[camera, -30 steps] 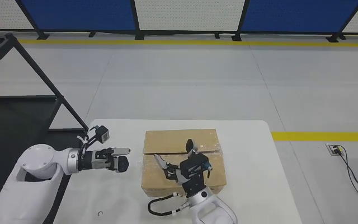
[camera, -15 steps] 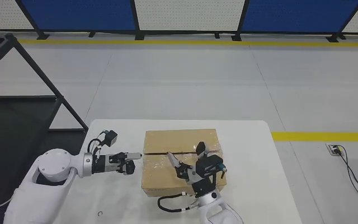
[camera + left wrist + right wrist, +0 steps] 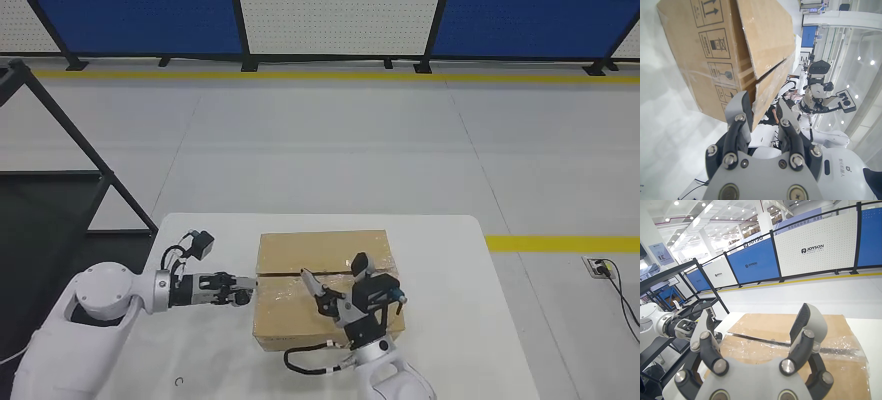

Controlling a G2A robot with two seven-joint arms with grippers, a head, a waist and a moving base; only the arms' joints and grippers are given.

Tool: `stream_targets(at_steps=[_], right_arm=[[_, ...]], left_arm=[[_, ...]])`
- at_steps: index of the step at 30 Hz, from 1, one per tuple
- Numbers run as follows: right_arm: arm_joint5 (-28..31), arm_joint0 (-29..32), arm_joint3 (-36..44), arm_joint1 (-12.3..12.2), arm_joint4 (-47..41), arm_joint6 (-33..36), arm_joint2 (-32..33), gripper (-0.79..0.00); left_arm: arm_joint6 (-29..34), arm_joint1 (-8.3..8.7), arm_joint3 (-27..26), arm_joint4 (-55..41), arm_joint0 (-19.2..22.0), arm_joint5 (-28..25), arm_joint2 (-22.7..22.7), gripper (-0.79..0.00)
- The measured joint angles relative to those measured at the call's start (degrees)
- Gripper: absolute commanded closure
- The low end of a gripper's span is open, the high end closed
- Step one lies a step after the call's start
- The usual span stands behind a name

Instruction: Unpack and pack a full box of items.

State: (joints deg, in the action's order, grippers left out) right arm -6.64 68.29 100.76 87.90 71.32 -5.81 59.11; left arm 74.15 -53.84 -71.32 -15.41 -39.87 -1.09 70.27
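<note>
A brown cardboard box (image 3: 325,255) stands in the middle of the white table, its two top flaps down with a slit between them and clear tape over the near flap. My left gripper (image 3: 243,292) is at the box's left edge. In the left wrist view it (image 3: 762,107) is open, and the corner of the taped flap (image 3: 768,89) pokes in between its fingers. My right gripper (image 3: 333,272) hovers open over the near half of the lid (image 3: 783,332), with nothing held between its fingers (image 3: 806,317).
A black metal rack (image 3: 60,180) stands off the table's left side. Bare table top (image 3: 450,270) lies to the right of the box. Blue and white fence panels (image 3: 340,25) line the far floor.
My left gripper has moved right, from clear of the box up to its left edge. The right gripper has shifted slightly right over the lid.
</note>
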Motion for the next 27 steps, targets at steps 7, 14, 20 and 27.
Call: stream_targets(at_steps=[7,14,20,27], right_arm=[[0.2,0.2,0.2,0.1,0.0,0.0,0.3,-0.785],[2.6,0.5,0.6,0.1,-1.5,0.2,1.2,-0.785],[9.8,2.6,1.8,-0.6,-5.3,-0.1,4.3,-0.785],[19.1,5.8,3.3,-1.7,-9.0,-0.1,8.4,-0.785]], left_arm=[[0.3,-0.04,0.7,-0.1,1.1,0.0,-0.8,0.0],[1.8,0.25,-0.7,-1.8,1.4,0.0,-0.1,0.0],[3.2,0.52,-2.2,-3.8,2.1,-0.2,0.8,0.0],[3.2,0.58,-2.8,-3.8,4.5,0.1,0.6,0.0]])
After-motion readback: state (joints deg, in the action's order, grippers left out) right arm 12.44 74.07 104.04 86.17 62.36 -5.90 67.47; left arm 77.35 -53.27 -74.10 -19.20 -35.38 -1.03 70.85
